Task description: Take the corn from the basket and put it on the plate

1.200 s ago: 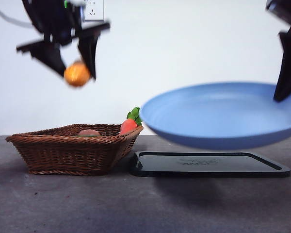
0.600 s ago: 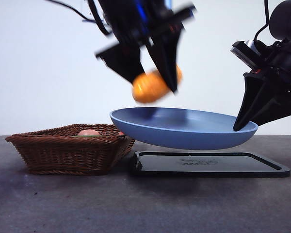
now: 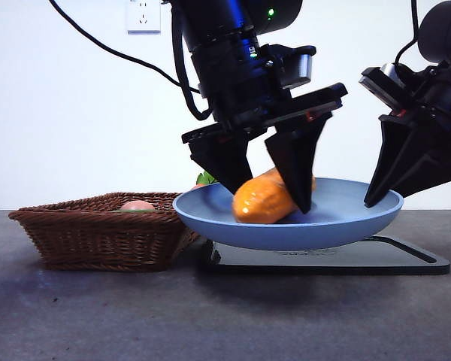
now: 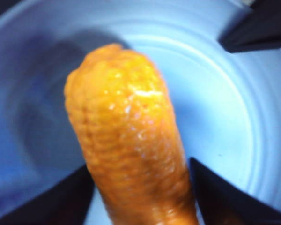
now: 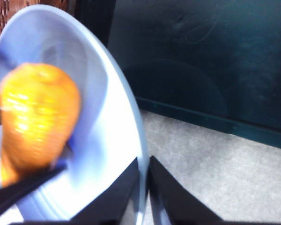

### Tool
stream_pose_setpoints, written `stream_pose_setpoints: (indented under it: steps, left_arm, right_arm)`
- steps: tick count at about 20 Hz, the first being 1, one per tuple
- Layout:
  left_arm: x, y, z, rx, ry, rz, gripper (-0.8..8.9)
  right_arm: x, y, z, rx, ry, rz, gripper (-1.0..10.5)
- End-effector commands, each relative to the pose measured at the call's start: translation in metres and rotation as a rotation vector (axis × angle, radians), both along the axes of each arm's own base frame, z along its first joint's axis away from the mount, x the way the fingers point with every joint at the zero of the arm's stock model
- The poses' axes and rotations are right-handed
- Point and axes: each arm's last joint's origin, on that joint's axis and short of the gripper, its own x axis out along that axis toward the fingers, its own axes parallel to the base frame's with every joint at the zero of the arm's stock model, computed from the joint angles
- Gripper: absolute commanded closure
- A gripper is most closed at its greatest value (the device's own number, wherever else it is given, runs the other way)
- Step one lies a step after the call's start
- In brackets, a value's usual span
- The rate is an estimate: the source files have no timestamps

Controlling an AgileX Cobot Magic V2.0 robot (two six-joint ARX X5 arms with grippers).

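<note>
Corn (image 3: 264, 199), far end hidden behind left fingers (image 3: 295, 169), lies in plate (image 3: 210, 214).

The basket (image 3: 113, 229) sits at the left on the tabletop (image 3: 210, 316), the tray (image 3: 406, 259) to its right. The plate (image 3: 338, 226) hangs above the tray, the corn (image 3: 263, 199) in it.

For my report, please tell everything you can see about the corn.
The corn is a long orange-yellow cob with bumpy kernel rows and a rounded end, glossy like plastic. It lies tilted inside the light-blue plate, between the opening left gripper jaws. The right gripper holds the plate's rim above the black tray.
</note>
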Motion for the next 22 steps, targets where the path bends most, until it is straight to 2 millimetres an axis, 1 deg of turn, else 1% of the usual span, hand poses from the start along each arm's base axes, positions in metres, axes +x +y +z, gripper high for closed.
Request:
stream_pose_setpoints:
  steps: [1,4,6,7,10,14,17,20,22]
  left_arm:
    - [-0.001,-0.005,-0.004,0.021,0.013,-0.017,4.3]
    - [-0.004,-0.001,0.009,0.01,0.004,-0.017,4.3]
    - [-0.007,0.003,0.029,-0.032,-0.031,-0.017,4.3]
    - [-0.01,0.006,0.042,-0.06,-0.054,-0.017,4.3]
    - [-0.018,0.02,0.075,-0.135,-0.117,-0.011,4.3]
    - [-0.029,0.046,0.115,-0.223,-0.193,0.014,4.32]
    - [-0.042,0.063,0.142,-0.289,-0.248,0.021,4.32]
    - [-0.055,0.079,0.163,-0.344,-0.295,0.021,4.32]
    - [-0.063,0.088,0.174,-0.377,-0.32,0.023,4.32]
  right_arm:
    - [0.003,0.002,0.001,0.017,-0.015,0.02,9.4]
    - [0.004,0.002,0.001,0.011,-0.017,0.016,9.4]
    - [0.004,0.0,0.001,0.01,-0.018,0.011,9.4]
    - [0.004,-0.001,0.001,0.01,-0.019,0.007,9.4]
    - [0.006,-0.003,0.002,0.012,-0.03,-0.004,9.4]
    - [0.011,-0.017,0.003,0.016,-0.049,-0.057,9.4]
    - [0.015,-0.029,0.004,0.019,-0.069,-0.109,9.4]
    - [0.022,-0.044,0.003,0.027,-0.087,-0.175,9.4]
    - [0.031,-0.052,-0.001,0.024,-0.07,-0.203,9.4]
